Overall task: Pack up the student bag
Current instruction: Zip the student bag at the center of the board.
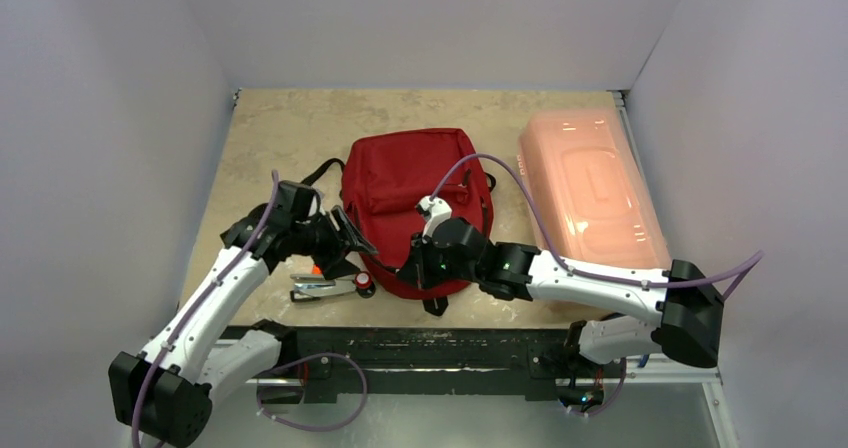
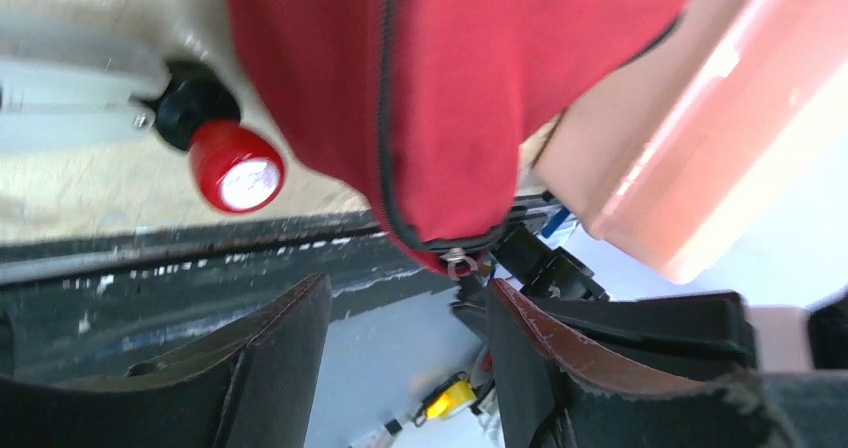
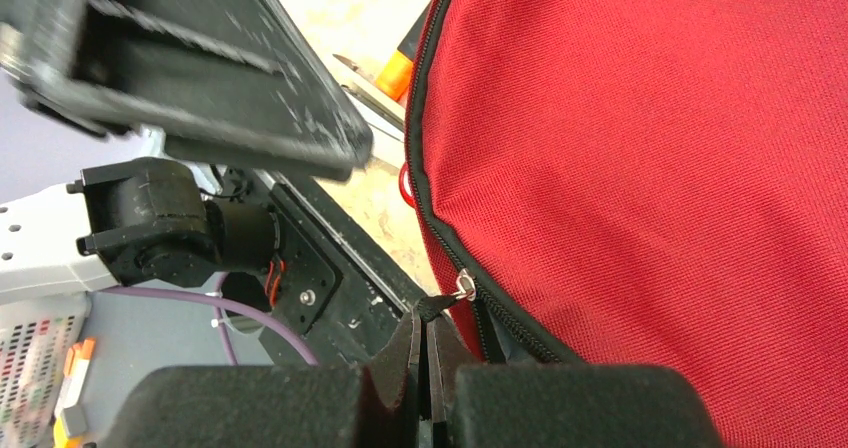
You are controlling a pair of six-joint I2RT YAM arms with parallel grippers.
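The student bag [image 1: 415, 183], a dark red backpack, lies flat mid-table. My right gripper [image 1: 412, 268] is at its near edge, shut on the black zipper pull [image 3: 440, 306] that hangs from the silver slider [image 3: 464, 286]; the jaws [image 3: 428, 323] pinch the tab with no gap. My left gripper [image 1: 350, 238] hovers by the bag's near-left corner, open with nothing between its fingers [image 2: 410, 308]. In the left wrist view the red fabric [image 2: 450, 88] and its zipper slider [image 2: 459, 261] sit just beyond the fingertips.
A pale pink translucent box [image 1: 590, 188] stands right of the bag. A silver stapler [image 1: 325, 286], a red-capped item [image 1: 364, 282] and something orange [image 3: 395, 73] lie left of the bag's near corner. The black table edge [image 1: 430, 343] runs just in front of both grippers.
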